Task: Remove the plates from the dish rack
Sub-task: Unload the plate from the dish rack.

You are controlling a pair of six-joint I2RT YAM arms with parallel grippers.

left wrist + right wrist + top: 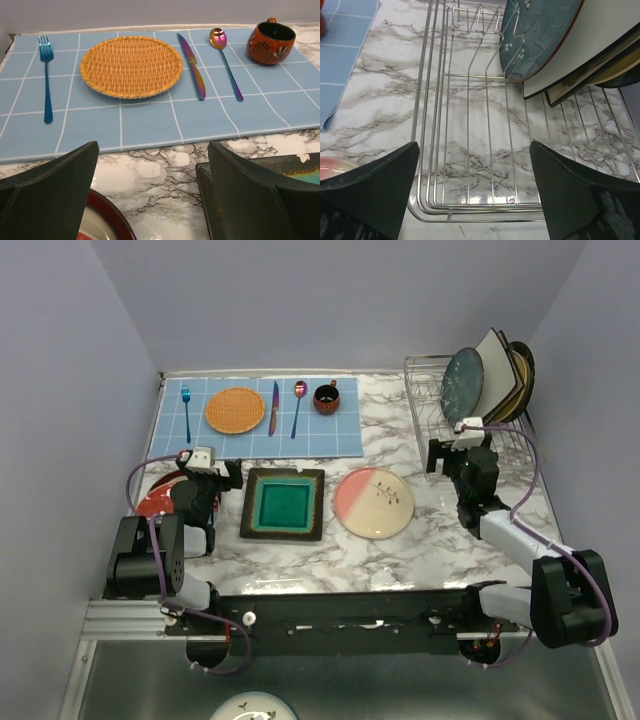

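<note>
Both my claws stand wide apart and empty: the left claw [228,476] hangs over the red-rimmed plate [150,498] by the left edge of the tabletop [430,545], and the right claw [441,455] hangs over the bare near end of the dish rack [428,390] in the far right corner. The plates [505,370] not yet unloaded lean packed together at the rack's far end. The dark round plate [462,383] in front rests against the cream square plate [494,362], so I reckon a careless pinch could catch two rims or a wire prong, dragging the rack or toppling the stack.
</note>
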